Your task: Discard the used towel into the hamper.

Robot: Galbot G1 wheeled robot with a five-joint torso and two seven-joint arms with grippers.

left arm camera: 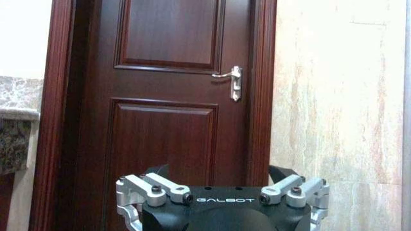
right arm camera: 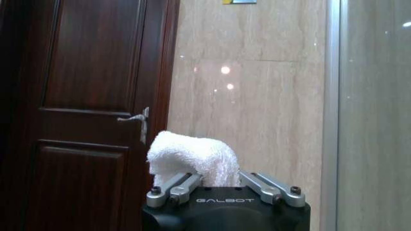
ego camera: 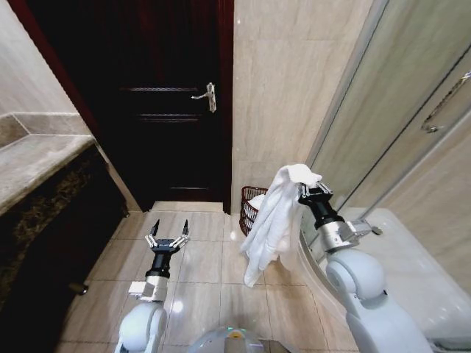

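Note:
A white towel (ego camera: 272,217) hangs in long folds from my right gripper (ego camera: 303,190), which is shut on its top end, raised at the right of the head view. In the right wrist view the towel's bunched end (right arm camera: 192,156) sticks up between the gripper's fingers (right arm camera: 176,187). The hamper (ego camera: 250,208), a small dark reddish-brown wire basket, stands on the floor against the far wall, just behind and left of the hanging towel, partly hidden by it. My left gripper (ego camera: 168,234) is open, held low over the floor tiles at the left, empty.
A dark wooden door (ego camera: 169,103) with a metal handle (ego camera: 207,95) is shut ahead. A stone counter (ego camera: 37,158) runs along the left. A glass shower panel (ego camera: 397,110) and a white curved fixture (ego camera: 412,265) stand at the right. Bare tile floor (ego camera: 199,272) lies between.

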